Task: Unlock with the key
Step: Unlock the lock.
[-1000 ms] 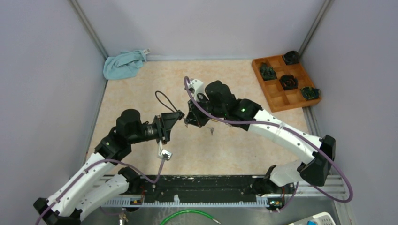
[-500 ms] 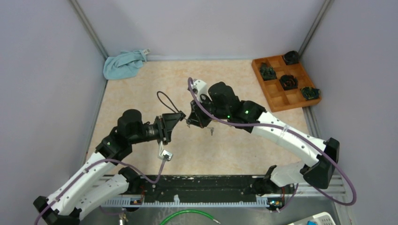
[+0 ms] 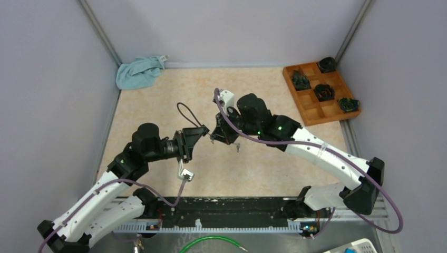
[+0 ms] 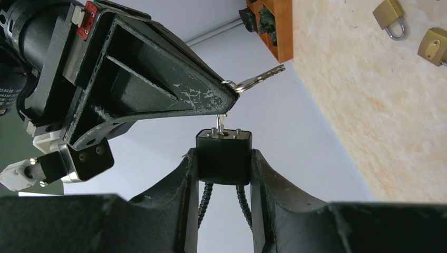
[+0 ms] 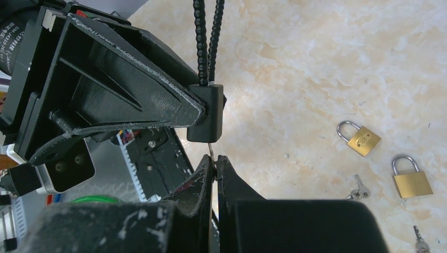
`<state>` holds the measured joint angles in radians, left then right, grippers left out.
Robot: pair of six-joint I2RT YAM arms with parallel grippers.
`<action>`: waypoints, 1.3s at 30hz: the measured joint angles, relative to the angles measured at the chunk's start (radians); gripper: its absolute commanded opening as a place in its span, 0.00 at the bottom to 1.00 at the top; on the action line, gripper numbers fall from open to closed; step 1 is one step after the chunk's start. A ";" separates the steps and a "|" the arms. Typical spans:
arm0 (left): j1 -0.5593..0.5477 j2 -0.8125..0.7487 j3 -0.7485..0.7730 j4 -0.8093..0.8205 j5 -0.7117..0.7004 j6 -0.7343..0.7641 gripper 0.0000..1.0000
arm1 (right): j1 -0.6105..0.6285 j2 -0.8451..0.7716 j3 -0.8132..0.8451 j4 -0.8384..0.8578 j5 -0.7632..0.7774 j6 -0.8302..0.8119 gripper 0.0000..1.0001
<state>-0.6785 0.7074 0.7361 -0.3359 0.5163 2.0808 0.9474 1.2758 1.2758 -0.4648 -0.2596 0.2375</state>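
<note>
Holding the black lock [image 5: 206,113] mid-air betw. both arms, the left gripper [image 4: 224,158] is part-open, clamped on its body. The right gripper [image 5: 215,164] is pinched tight on the key [image 4: 221,122], tip in the keyway. Risk: an off-axis twist bends the key or spins the lock in the grip.

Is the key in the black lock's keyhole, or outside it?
In: the key runs from the right gripper into the black lock, which the left gripper clamps. How deep it sits, cannot tell.

Two brass padlocks [image 5: 360,140] [image 5: 411,181], one cable lock [image 4: 223,156]
</note>
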 measured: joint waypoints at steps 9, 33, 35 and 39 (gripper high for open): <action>0.000 -0.003 0.000 0.002 0.000 0.000 0.00 | 0.000 0.002 0.002 0.009 0.001 0.001 0.00; 0.003 0.060 0.097 -0.071 -0.085 -0.096 0.00 | 0.020 0.022 -0.005 0.121 0.108 0.013 0.00; 0.005 0.060 0.098 -0.072 -0.089 -0.105 0.00 | 0.020 0.022 -0.014 0.137 0.112 0.019 0.00; 0.007 0.060 0.098 -0.077 -0.093 -0.118 0.00 | 0.021 0.016 -0.044 0.180 0.117 0.035 0.00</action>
<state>-0.6716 0.7677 0.8337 -0.4129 0.4229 1.9625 0.9684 1.2915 1.2320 -0.2844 -0.1421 0.2726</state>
